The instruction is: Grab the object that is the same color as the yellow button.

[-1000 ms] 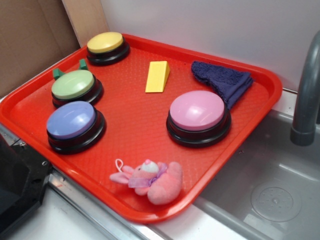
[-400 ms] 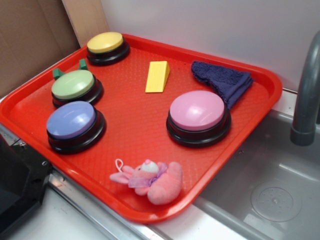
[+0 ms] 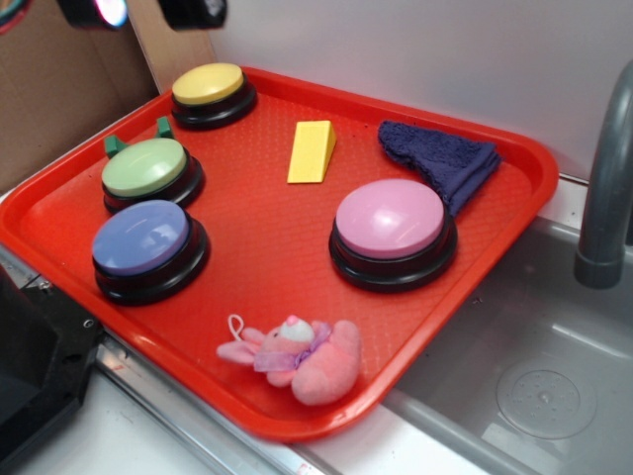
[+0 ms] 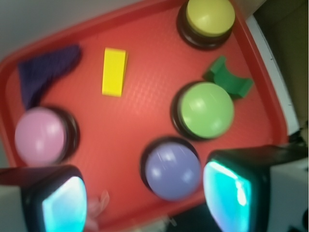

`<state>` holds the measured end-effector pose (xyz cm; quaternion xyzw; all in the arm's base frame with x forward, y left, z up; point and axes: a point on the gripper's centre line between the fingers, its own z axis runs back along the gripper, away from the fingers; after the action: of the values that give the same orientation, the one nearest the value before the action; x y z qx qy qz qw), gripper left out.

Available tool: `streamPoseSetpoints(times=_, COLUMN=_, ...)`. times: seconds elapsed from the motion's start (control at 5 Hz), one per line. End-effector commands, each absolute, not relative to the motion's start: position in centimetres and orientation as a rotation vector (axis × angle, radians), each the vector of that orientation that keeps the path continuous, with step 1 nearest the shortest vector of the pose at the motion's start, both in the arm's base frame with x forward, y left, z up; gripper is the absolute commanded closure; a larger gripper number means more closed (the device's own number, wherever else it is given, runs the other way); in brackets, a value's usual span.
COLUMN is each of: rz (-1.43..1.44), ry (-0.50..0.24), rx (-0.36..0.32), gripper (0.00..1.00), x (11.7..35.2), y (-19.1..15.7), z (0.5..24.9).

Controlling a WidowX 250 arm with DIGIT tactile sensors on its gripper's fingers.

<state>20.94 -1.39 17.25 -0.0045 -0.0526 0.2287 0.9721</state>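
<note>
The object, a small yellow wedge block (image 3: 312, 151) (image 4: 114, 71), lies on the red tray (image 3: 257, 257) near its far middle. The yellow button (image 3: 209, 85) (image 4: 210, 16) sits on a black base in the tray's far left corner. My gripper (image 3: 143, 10) hangs high above that corner, only its tips showing at the top edge of the exterior view. In the wrist view my gripper (image 4: 145, 198) is open, its cyan-lit fingers wide apart with nothing between them. It is well above the tray and far from the wedge.
On the tray are a light green button (image 3: 144, 166), a purple button (image 3: 141, 237), a pink button (image 3: 390, 220), a dark blue cloth (image 3: 440, 158), a pink plush toy (image 3: 297, 358) and a green block (image 3: 117, 144). A sink (image 3: 534, 386) and grey faucet (image 3: 605, 198) are on the right.
My gripper has come into the top left of the exterior view, where it did not show before. Nothing on the tray has moved.
</note>
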Motion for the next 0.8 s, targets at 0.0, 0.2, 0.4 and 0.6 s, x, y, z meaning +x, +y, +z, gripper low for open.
streamPoseSetpoints(times=0.0, rz=0.628, ry=-0.242, rx=0.000, gripper=0.00, x=27.3, y=-0.7, z=12.1)
streamPoseSetpoints(times=0.2, rz=0.648, ry=-0.248, rx=-0.007, gripper=0.00, x=29.4, y=-0.5, z=9.6)
streamPoseSetpoints(times=0.4, rz=0.653, ry=-0.284, rx=0.025, gripper=0.00, x=30.6, y=-0.3, z=7.4)
streamPoseSetpoints(times=0.6, rz=0.654, ry=-0.283, rx=0.049, gripper=0.00, x=31.4, y=0.4, z=5.8)
